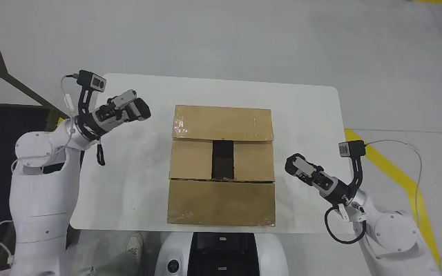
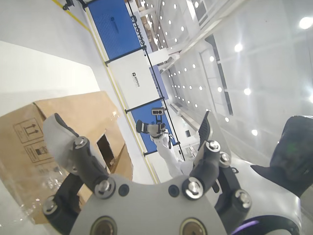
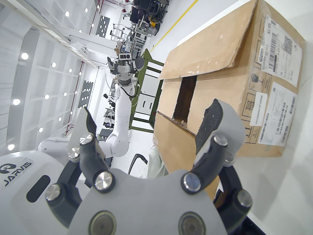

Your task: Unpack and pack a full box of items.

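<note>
A brown cardboard box (image 1: 222, 165) stands in the middle of the white table (image 1: 138, 193). Its flaps are folded nearly shut, leaving a narrow dark gap (image 1: 224, 159) in the top. What lies inside is hidden. My left gripper (image 1: 138, 107) hangs open to the left of the box, holding nothing; the box (image 2: 73, 113) lies beyond its fingers (image 2: 57, 133). To the right of the box my right gripper (image 1: 298, 167) is open and empty, a short way from the labelled side of the box (image 3: 273, 94), with one fingertip (image 3: 210, 121) in front of the top flaps.
Bare table surface lies on both sides of the box and behind it. The box reaches nearly to the table's front edge (image 1: 207, 229). Yellow floor tape (image 1: 394, 165) runs past the table on the right.
</note>
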